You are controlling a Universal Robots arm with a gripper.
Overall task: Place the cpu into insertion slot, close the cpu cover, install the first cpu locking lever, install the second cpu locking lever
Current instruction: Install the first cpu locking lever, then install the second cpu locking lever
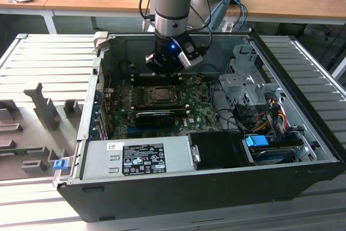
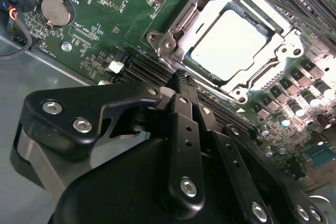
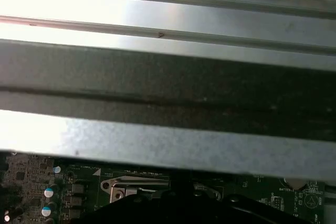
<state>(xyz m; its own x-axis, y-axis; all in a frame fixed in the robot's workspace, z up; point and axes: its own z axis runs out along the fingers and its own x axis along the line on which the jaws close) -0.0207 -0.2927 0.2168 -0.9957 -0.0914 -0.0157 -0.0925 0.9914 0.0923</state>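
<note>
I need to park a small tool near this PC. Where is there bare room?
Free: the ribbed grey table on the exterior view's left, beyond the black open case. Crowded: inside, around the green motherboard and black gripper.

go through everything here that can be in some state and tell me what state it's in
cpu: seated in the insertion slot.
cpu cover: closed down around the chip.
pincer: shut, empty, just off the socket.
computer case: side open, lying flat.
</note>
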